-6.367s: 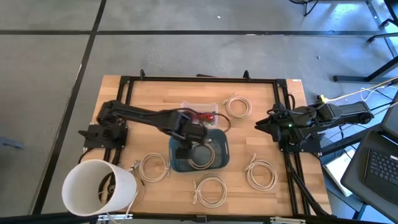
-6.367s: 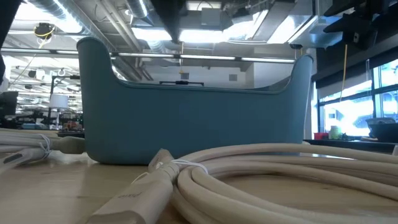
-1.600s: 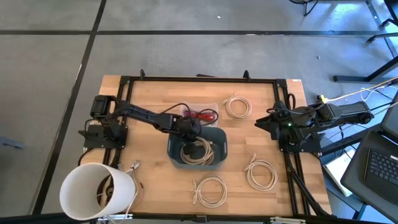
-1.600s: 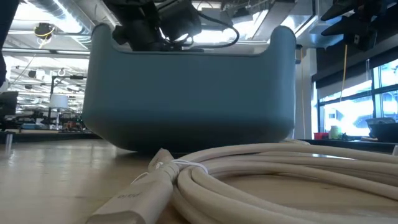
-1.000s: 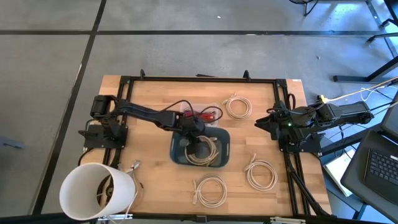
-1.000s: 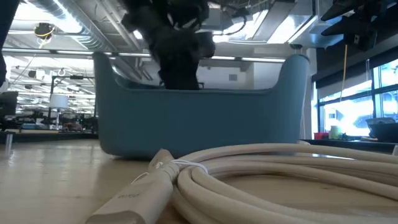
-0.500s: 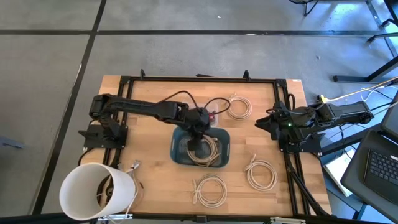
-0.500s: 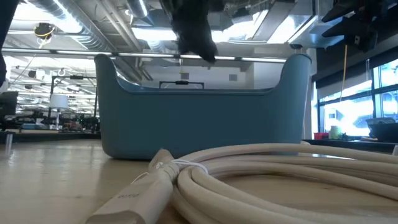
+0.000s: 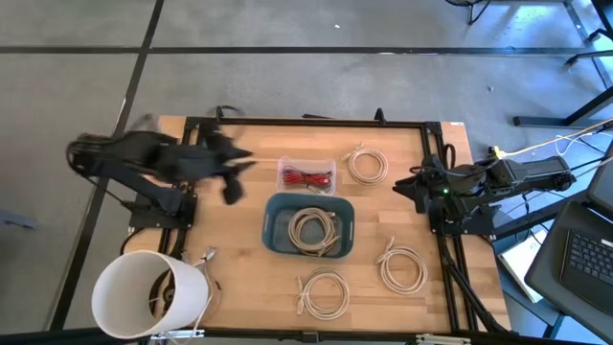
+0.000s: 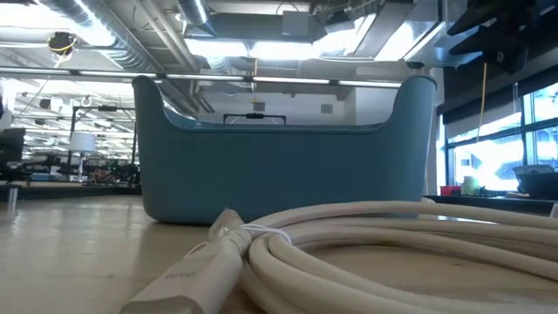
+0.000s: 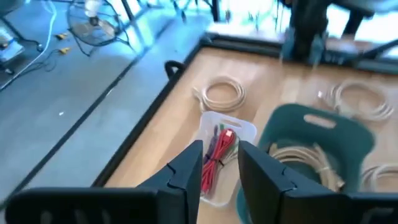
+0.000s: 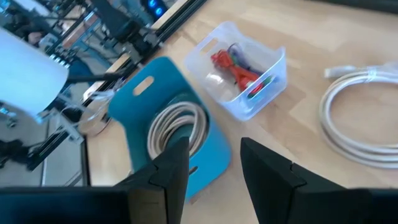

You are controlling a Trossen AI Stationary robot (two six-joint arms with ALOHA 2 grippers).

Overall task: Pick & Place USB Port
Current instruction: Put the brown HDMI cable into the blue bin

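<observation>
High view: left claw (image 9: 230, 188) empty, apart | low view: blue bin (image 10: 283, 153), right claw at upper right

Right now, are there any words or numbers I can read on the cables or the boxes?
None can be read.
Cream cable plug in the low view: faint raised marks, too blurred to read.
Teal plastic bin: no writing shows.
Clear plastic tray of red wires: no label shows.

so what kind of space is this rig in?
Probably a lab or industrial workshop: exposed ceiling ducts, bare concrete floor, and a black-framed wooden table with coiled cables.
</observation>
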